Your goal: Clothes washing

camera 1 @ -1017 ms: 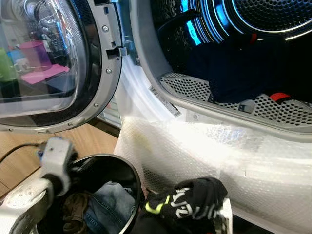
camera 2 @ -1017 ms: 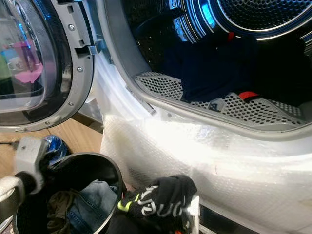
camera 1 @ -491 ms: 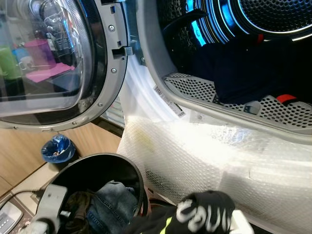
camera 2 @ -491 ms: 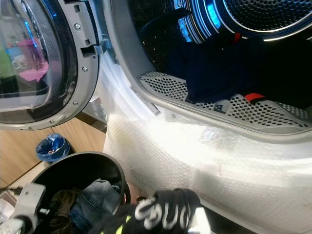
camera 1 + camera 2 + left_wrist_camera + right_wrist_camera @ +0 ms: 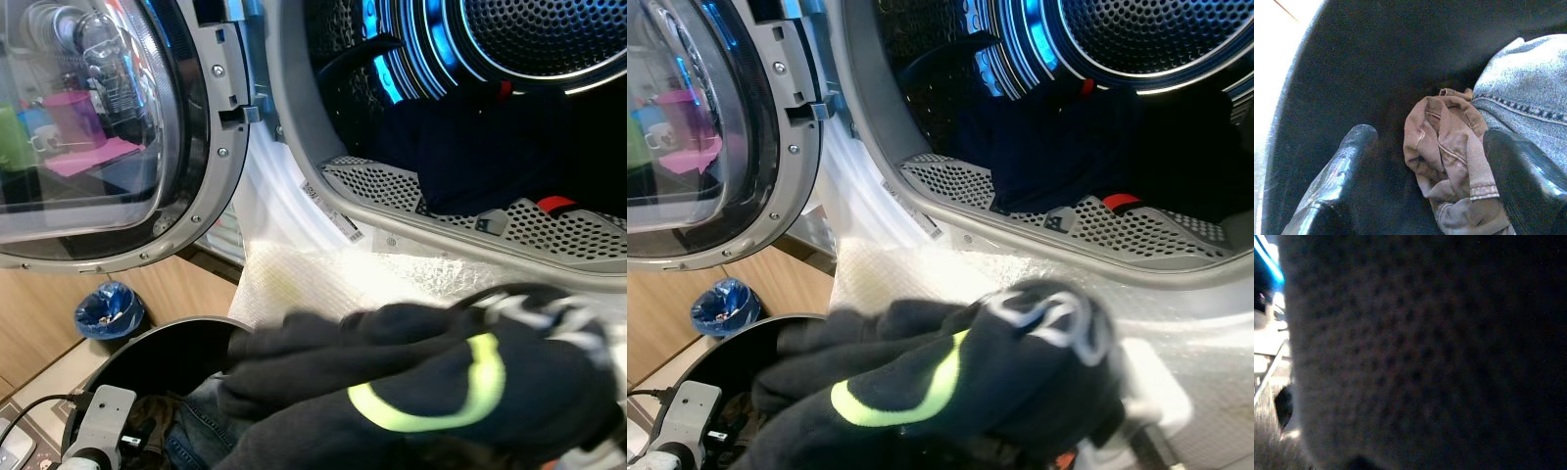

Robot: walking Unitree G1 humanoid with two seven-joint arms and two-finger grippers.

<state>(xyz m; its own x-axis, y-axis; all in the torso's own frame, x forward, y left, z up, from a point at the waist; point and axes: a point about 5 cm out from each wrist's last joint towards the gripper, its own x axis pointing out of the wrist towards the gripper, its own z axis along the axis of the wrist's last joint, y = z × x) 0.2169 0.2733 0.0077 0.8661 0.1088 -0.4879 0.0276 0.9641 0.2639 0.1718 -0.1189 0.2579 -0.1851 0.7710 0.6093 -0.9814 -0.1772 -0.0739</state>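
Observation:
A black garment (image 5: pixel 421 392) with a neon-yellow mark and white lettering hangs lifted in front of the washing machine's open drum (image 5: pixel 549 39). My right gripper carries it, its fingers buried in the cloth; its white wrist housing (image 5: pixel 1146 387) pokes out beside it. In the right wrist view dark fabric (image 5: pixel 1425 357) lies right against the lens. Dark blue clothes (image 5: pixel 470 147) lie inside the drum. My left gripper (image 5: pixel 1435 166) is open, low inside the black basket (image 5: pixel 167 352), straddling a brown garment (image 5: pixel 1444 147) next to blue jeans (image 5: pixel 1528 83).
The round glass door (image 5: pixel 98 127) stands swung open at the left. Bubble wrap (image 5: pixel 313 274) covers the machine's front below the drum opening. A small bin with a blue bag (image 5: pixel 108 305) sits on the wooden floor left of the basket.
The black garment has risen from beside the basket to just below the drum opening. The left arm has sunk lower into the basket. The camera shifted slightly.

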